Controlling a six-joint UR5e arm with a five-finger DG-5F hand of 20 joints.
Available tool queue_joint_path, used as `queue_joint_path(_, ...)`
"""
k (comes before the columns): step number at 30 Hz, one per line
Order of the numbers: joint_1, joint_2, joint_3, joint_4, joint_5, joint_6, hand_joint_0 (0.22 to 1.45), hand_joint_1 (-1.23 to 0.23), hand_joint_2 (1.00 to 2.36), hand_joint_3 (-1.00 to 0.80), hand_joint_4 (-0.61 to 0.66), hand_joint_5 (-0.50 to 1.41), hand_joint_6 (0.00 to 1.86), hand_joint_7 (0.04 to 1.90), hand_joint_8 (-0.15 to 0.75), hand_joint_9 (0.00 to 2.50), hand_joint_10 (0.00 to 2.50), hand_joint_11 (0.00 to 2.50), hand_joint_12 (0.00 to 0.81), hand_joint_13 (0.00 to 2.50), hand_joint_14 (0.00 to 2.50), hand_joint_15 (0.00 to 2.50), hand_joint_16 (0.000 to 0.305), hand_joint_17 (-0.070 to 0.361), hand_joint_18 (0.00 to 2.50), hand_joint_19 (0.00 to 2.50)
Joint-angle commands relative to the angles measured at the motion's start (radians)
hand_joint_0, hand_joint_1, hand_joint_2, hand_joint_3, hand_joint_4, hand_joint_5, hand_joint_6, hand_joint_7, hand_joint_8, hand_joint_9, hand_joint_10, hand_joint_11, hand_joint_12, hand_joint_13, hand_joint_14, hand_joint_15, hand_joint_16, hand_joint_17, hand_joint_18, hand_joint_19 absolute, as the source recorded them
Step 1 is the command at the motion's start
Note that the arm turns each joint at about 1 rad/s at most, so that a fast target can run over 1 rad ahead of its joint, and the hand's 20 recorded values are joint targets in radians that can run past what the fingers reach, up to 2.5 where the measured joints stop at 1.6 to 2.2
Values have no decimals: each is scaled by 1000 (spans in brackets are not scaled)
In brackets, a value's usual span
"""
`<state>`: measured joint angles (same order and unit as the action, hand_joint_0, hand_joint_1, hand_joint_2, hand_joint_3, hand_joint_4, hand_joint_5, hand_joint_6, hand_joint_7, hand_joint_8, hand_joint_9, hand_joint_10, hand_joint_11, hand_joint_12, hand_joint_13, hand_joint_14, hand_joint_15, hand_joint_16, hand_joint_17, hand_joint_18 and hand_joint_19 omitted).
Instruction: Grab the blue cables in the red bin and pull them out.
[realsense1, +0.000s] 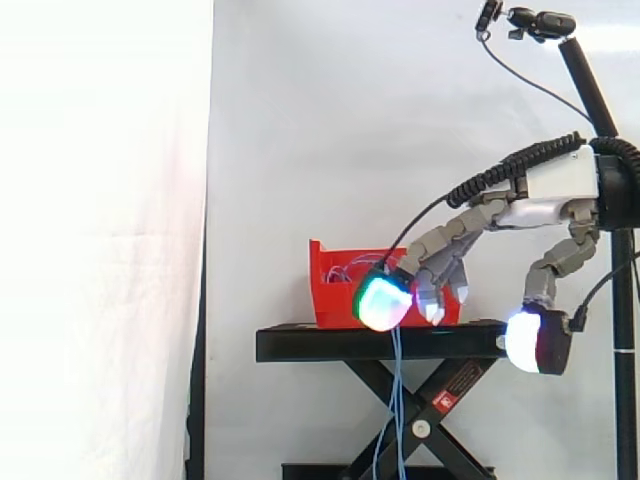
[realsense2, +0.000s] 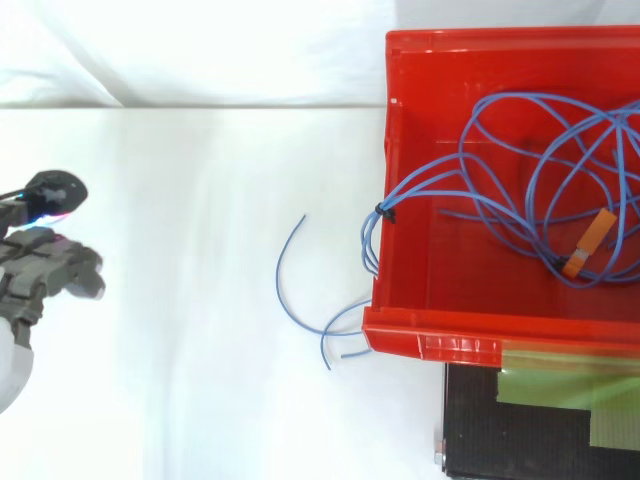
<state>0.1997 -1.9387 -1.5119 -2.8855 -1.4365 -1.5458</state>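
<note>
Blue cables (realsense1: 397, 390) spill over red bin (realsense2: 430, 345); hand (realsense1: 500, 215) relaxed, empty; black stand (realsense1: 300, 343) beneath.

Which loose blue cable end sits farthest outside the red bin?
The long curved strand, bowing well left of the red bin; the other loose ends stay short beside its wall.

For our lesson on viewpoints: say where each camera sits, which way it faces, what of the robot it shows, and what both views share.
Side view: beside the work at about its height, looking level across at the red bin on the black stand; the hand reaches in from the right.
Top view: above, looking down into the bin; the hand sits at the left edge.
Shared: the bin, the blue cables trailing over its wall, the hand.
</note>
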Motion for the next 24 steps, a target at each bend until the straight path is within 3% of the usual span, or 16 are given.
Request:
queue_joint_path(1,-6,-3,1,32,5,-445,726,-966,1000,-1000,218,371,13,442,254,759,28,898,374,779,23,689,56,125,735,883)
queue_joint_path(4,-20,-42,-1,48,4,-507,727,-964,1000,-1000,217,366,13,447,253,751,28,893,377,735,23,655,56,127,694,850)
queue_joint_path(8,-34,-94,1,106,1,-527,736,-955,1000,-1000,214,364,15,445,250,741,25,892,374,722,22,637,56,126,674,836)
queue_joint_path(13,-39,-94,1,134,1,-552,748,-942,1000,-1000,208,364,13,447,247,737,27,888,370,702,22,625,55,125,650,832)
queue_joint_path(24,-57,-94,6,45,2,-584,769,-936,1000,-1000,229,429,14,521,248,757,29,915,361,689,22,614,55,123,632,839)
